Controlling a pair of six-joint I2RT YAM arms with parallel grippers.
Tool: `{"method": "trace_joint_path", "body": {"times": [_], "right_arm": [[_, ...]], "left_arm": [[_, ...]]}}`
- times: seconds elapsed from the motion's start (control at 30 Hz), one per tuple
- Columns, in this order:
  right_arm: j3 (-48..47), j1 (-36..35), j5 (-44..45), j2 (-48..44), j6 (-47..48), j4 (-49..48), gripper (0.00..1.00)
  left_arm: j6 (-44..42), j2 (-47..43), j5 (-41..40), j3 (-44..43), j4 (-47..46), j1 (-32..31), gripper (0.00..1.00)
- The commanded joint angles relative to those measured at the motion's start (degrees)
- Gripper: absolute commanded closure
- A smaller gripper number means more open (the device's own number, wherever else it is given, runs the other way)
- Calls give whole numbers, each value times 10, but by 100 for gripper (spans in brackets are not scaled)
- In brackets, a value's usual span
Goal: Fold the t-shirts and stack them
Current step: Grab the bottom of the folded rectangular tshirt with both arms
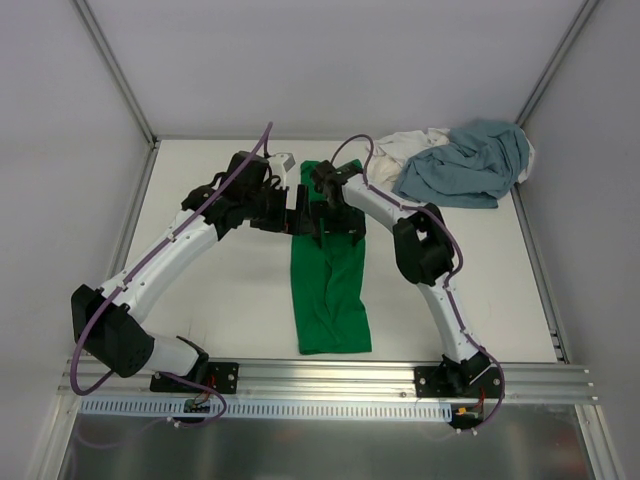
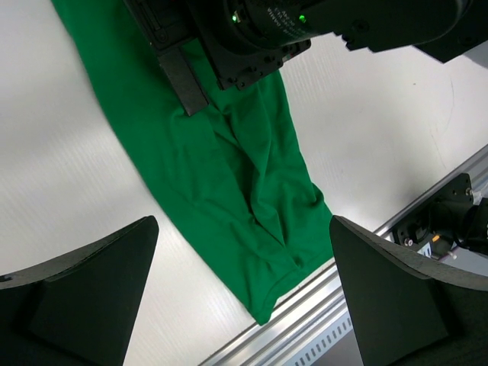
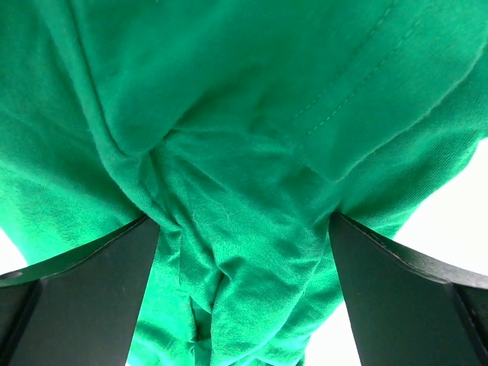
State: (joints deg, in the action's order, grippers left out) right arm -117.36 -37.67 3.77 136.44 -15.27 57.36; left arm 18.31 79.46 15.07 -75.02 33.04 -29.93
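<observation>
Three shirts lay on the table (image 1: 220, 300). I saw the green shirt (image 1: 330, 290) folded into a long strip down the middle, and the grey-blue shirt (image 1: 465, 165) and white shirt (image 1: 405, 148) heaped far right. Over the strip's far end the left gripper (image 1: 295, 222) gaped wide. The right gripper (image 1: 335, 228) was wide too, with cloth bunched between its fingers (image 3: 84, 297).

You had a white counter (image 1: 240, 300) with a green shirt (image 1: 330, 300) lying in a long strip at its middle, and a grey-blue shirt (image 1: 465, 165) heaped beside a white shirt (image 1: 405, 148) in the far right corner.
</observation>
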Motion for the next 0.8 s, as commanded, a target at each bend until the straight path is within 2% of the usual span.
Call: {"method": "trace_joint_path", "body": {"times": [0.0, 0.27, 0.57, 0.77], "right_arm": [[13, 7, -32, 2, -18, -41, 1], [-18, 26, -51, 32, 4, -28, 1], [-160, 40, -62, 113, 17, 24, 1], [-190, 45, -67, 133, 16, 27, 0]], "left_arm": [[-18, -8, 15, -14, 14, 7, 1], [-13, 6, 16, -28, 20, 8, 1], [-9, 6, 12, -25, 26, 14, 1], [-12, 3, 14, -22, 24, 27, 1]]}}
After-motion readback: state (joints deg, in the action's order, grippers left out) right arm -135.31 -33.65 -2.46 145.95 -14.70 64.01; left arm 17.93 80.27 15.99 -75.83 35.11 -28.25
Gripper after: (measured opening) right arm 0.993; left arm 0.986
